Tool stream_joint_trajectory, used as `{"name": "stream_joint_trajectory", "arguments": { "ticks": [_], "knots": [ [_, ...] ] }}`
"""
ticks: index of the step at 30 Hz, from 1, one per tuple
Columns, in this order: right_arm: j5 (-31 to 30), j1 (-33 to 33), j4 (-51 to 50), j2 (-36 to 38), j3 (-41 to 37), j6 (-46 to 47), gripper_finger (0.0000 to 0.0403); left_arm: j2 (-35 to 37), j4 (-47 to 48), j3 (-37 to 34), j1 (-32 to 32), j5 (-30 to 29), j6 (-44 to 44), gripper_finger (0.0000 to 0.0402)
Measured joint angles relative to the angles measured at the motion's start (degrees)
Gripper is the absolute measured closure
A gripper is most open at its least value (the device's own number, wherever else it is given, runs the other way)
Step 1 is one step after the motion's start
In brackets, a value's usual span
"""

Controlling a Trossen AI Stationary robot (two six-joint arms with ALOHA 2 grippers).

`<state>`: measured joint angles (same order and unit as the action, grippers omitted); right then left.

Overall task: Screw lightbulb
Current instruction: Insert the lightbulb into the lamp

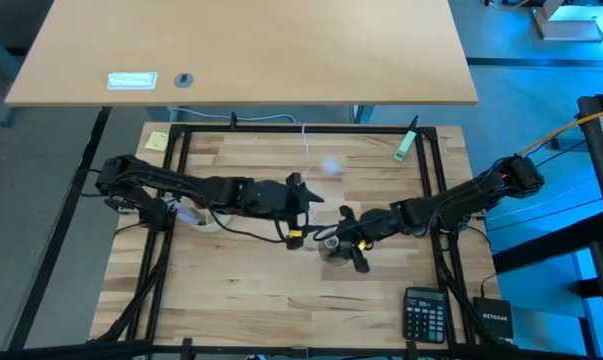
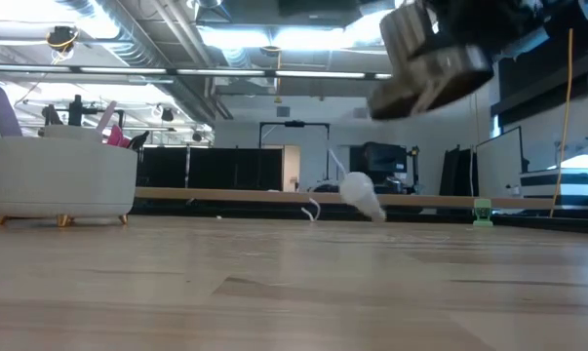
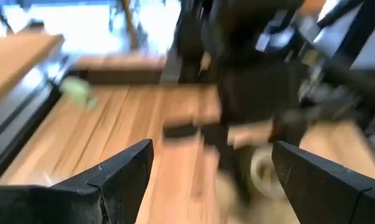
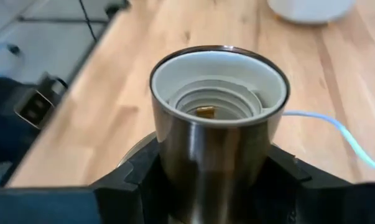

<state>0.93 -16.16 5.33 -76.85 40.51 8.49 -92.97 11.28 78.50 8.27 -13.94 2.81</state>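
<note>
The white frosted lightbulb (image 1: 331, 167) is tipped up, base down, at the table's far middle, touched by neither gripper; in the low view (image 2: 360, 196) its grey base points toward the right. My right gripper (image 1: 343, 245) is shut on the silvery socket (image 4: 219, 118), whose threaded opening faces toward the wrist camera. The socket is off the table in the low view (image 2: 425, 63). My left gripper (image 1: 299, 205) is open and empty, just left of the socket and nearer than the bulb; its fingers stand wide apart in the left wrist view (image 3: 212, 174). My right gripper pinches the socket's silvery barrel (image 4: 168, 155) between its two fingers, one on each side, below the open rim. The socket is lifted clear of the table and tilted, and its thin white cord (image 4: 336, 130) trails off to the table.
A black calculator (image 1: 425, 312) and a black box (image 1: 493, 318) lie at the near right. A white container stands under the left arm. A green object (image 1: 405, 146) sits at the far right. The white container (image 2: 64, 180) stands at the left in the low view.
</note>
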Motion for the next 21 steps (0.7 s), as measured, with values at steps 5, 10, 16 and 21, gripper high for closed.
{"name": "stream_joint_trajectory", "arguments": {
  "ticks": [5,10,16,21],
  "knots": [
    [-3.52,-0.04,0.60,-0.22,-3.51,-0.25,0.0220,-0.02,4.76,-1.56,-0.31,-4.78,2.67,0.0084],
    [-9.21,0.04,16.73,-2.88,-13.09,0.10,0.0211,-0.08,3.65,-5.30,-0.93,-5.35,5.22,0.0084],
    [-9.34,0.04,27.85,-11.45,-16.72,0.12,0.0206,-0.68,-1.46,-11.81,-1.87,-5.30,8.27,0.0084],
    [-9.39,0.04,36.02,-18.94,-16.29,0.14,0.0199,-2.57,-4.72,-14.44,-2.80,-2.06,9.01,0.0084]
  ]
}}
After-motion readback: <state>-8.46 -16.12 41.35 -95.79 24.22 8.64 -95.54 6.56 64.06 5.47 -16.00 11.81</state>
